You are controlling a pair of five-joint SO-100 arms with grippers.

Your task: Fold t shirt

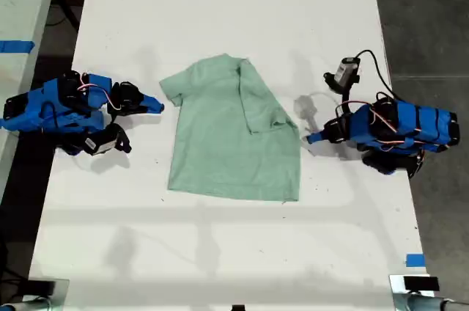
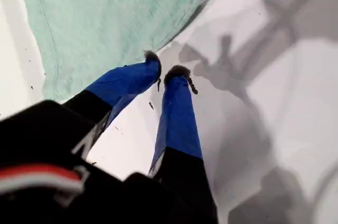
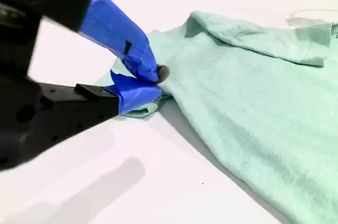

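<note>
The pale mint-green t shirt (image 1: 227,142) lies flat in the middle of the white table (image 1: 220,252). Its sleeve on the exterior view's right is folded in over the body. From the exterior view's left, my second gripper (image 1: 157,105) reaches the other sleeve. In the second wrist view my second gripper (image 3: 156,81) is shut on that sleeve's corner of the t shirt (image 3: 253,92). My first gripper (image 1: 311,137) lies at the shirt's edge on the exterior view's right. In the first wrist view my first gripper (image 2: 165,71) is shut with nothing in it, just off the edge of the t shirt (image 2: 105,12).
Blue tape marks (image 1: 415,260) sit near the table's edge at the exterior view's lower right, and another (image 1: 15,46) on the neighbouring surface at its left. A small camera with a black cable (image 1: 344,72) stands above the arm on the exterior view's right. Dark floor (image 1: 425,17) borders the table there.
</note>
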